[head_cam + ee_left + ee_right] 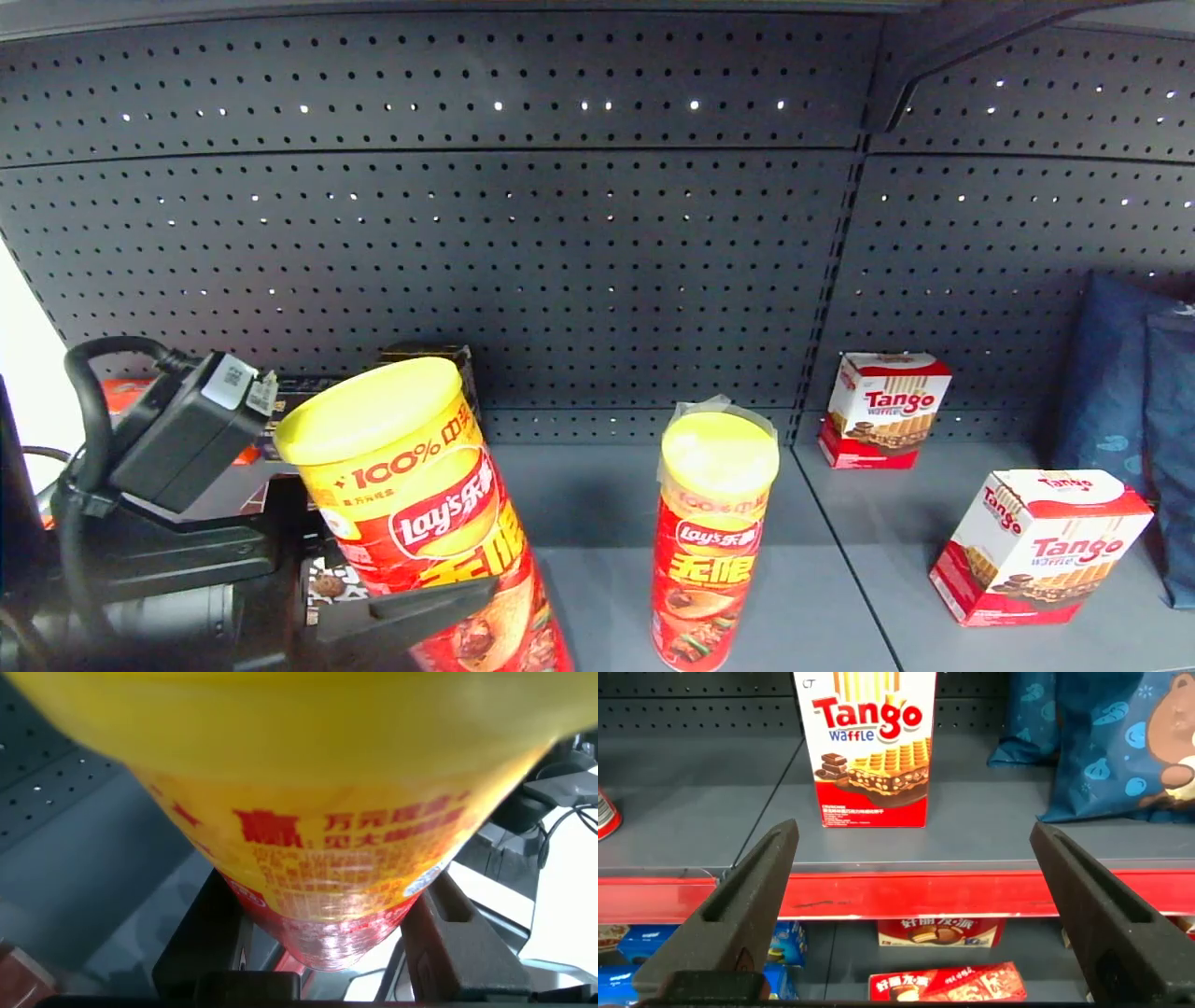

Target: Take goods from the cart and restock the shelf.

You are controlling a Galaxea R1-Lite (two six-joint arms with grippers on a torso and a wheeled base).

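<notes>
My left gripper (420, 607) is shut on a chips can (420, 504) with a yellow lid and a red and yellow body. The can is tilted at the front left of the grey shelf (597, 504). In the left wrist view the can (318, 812) sits between two dark fingers (448, 943). A second, matching can (714, 541) stands upright on the shelf to the right of the held one. My right gripper (915, 833) is open with nothing between its fingers. It hangs in front of the red shelf edge (924, 891), facing a waffle box (873, 747).
Two red and white waffle boxes (882, 409) (1036, 546) stand on the right half of the shelf, with blue bags (1130, 411) at the far right. A perforated back panel (560, 252) closes the shelf. More packaged goods (938, 980) lie on the shelf below.
</notes>
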